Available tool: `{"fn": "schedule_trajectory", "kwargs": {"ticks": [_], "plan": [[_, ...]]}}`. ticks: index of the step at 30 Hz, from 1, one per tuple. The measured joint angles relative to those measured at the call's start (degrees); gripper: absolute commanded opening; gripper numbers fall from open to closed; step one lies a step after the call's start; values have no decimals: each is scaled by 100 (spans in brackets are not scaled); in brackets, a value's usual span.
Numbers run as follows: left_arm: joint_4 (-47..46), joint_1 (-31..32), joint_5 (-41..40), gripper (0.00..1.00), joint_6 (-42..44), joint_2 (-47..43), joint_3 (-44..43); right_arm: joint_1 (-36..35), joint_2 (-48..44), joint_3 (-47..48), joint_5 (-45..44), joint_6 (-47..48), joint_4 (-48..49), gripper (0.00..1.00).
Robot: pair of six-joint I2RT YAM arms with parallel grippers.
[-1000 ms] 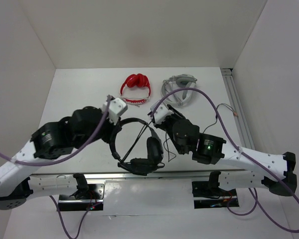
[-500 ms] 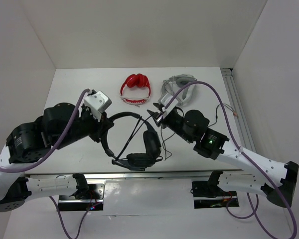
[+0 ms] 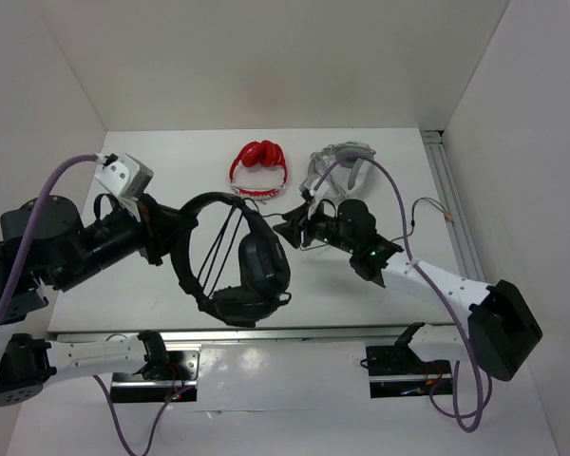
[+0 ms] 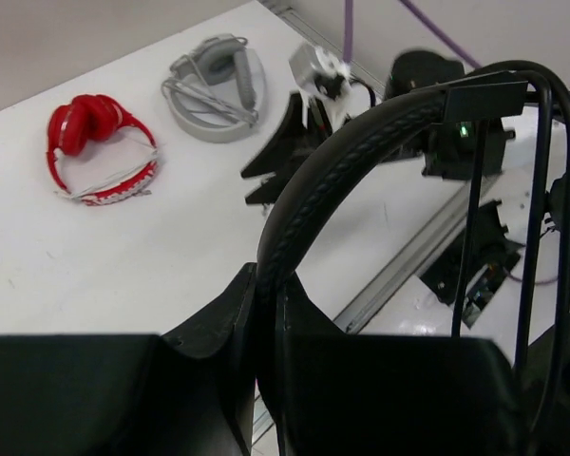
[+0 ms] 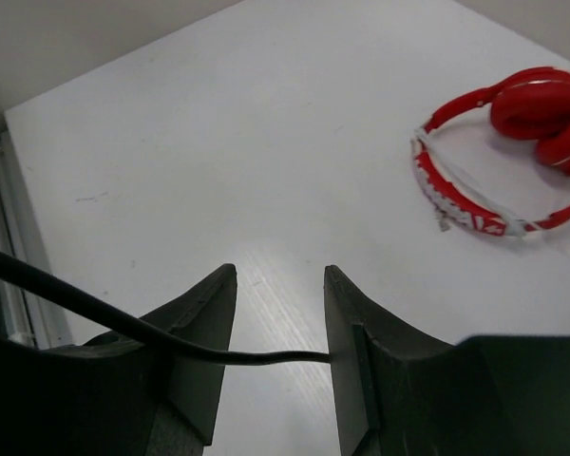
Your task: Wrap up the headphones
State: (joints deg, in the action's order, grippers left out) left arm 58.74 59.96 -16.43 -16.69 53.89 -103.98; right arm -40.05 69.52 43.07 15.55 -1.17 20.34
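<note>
The black headphones [image 3: 256,266] hang in the air from their headband [image 4: 361,142], which my left gripper [image 4: 266,280] is shut on; in the top view the left gripper [image 3: 169,233] is at the left. Both earcups dangle in mid-air, well above the table. Thin black cable strands [image 3: 223,242] run across the headband's loop. My right gripper [image 3: 289,224] is open just right of the headphones. In the right wrist view a stretch of the cable [image 5: 266,358] lies across the gap between the open fingers [image 5: 280,275], touching the right finger.
The red headphones [image 3: 258,169] and grey-white headphones [image 3: 340,173] lie at the back of the white table [image 3: 152,171]. Both also show in the left wrist view [image 4: 90,142] [image 4: 214,85]. A metal rail [image 3: 451,209] runs along the right side.
My left arm has lifted the black headphones off the table and pulled back to the left. My right gripper has moved lower, staying open beside them.
</note>
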Motion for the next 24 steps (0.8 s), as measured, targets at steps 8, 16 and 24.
{"fn": "schedule_trajectory", "kwargs": {"ticks": [8, 16, 24], "plan": [[-55, -2, -807, 0, -503, 232, -284, 111, 964, -846, 627, -820, 1506, 42], [-125, 0, -1707, 0, -1029, 481, -577, 131, 2070, -1115, 946, -1427, 2809, 0], [-127, -55, -3327, 0, -1506, 719, -341, -708, 1655, -1569, 164, -1534, 2872, 0]]}}
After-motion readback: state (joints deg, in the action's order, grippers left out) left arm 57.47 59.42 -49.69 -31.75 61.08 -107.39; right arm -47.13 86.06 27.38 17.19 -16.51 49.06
